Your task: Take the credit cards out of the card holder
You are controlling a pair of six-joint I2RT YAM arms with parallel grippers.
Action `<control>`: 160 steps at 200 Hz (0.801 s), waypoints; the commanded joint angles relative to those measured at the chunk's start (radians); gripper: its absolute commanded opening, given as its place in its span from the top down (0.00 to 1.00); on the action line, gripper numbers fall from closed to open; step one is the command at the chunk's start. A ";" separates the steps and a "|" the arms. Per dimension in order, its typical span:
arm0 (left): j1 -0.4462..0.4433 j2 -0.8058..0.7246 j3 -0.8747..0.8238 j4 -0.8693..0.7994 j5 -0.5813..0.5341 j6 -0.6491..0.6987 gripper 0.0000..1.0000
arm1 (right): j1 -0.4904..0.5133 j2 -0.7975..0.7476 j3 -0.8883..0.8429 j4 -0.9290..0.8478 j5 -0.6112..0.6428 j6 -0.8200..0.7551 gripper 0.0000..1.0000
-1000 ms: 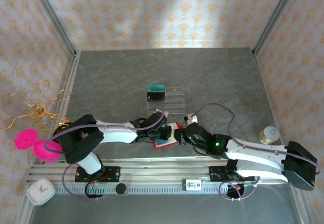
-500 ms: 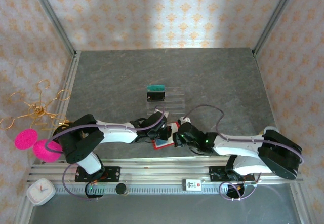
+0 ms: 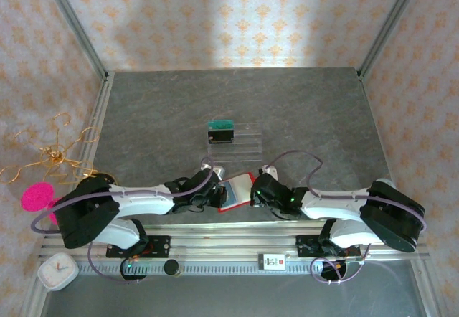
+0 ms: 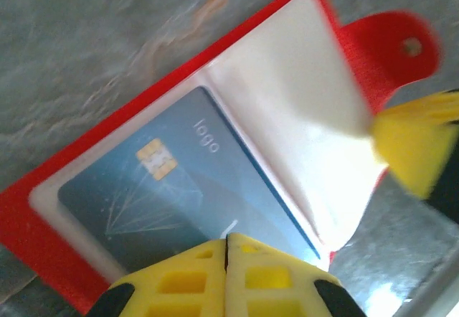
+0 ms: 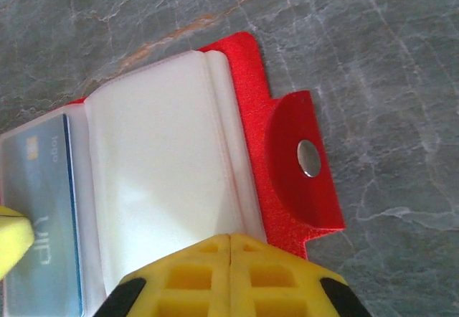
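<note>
On the left, left gripper [image 4: 226, 245] closed tip to tip with no gap, set at the near edge of the open card holder [image 4: 36, 238] right over the blue credit card [image 4: 172, 195], any pinch on it impossible to tell. In the middle, near the front of the grey table [image 3: 308, 109], red holder spread open like a book, blue card tucked in its left pocket, pale leaf [image 5: 158, 166] arched over the right half, snap tab [image 5: 297, 159] beyond. On the right, right gripper [image 5: 229, 242] likewise closed tip to tip, touching the leaf's edge, hold on it unclear.
</note>
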 commanded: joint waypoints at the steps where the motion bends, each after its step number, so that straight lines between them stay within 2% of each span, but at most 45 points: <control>1: -0.008 0.020 -0.011 -0.028 -0.054 0.004 0.95 | -0.004 -0.034 0.025 -0.115 0.073 0.010 0.93; 22: -0.009 0.008 0.008 -0.015 -0.061 0.018 0.94 | -0.004 -0.089 0.046 -0.151 0.087 -0.004 0.92; 59: -0.020 -0.012 0.102 0.018 -0.030 0.057 0.91 | -0.004 -0.090 0.055 -0.163 0.094 0.003 0.92; 118: -0.039 0.208 0.242 0.041 0.027 0.119 0.93 | -0.004 -0.195 0.050 -0.191 0.120 -0.001 0.92; 134: -0.039 0.255 0.259 0.029 0.034 0.123 1.00 | -0.004 -0.233 0.039 -0.194 0.123 0.000 0.91; 160: -0.039 0.315 0.257 0.025 0.050 0.123 1.00 | -0.004 -0.274 0.030 -0.177 0.102 -0.004 0.88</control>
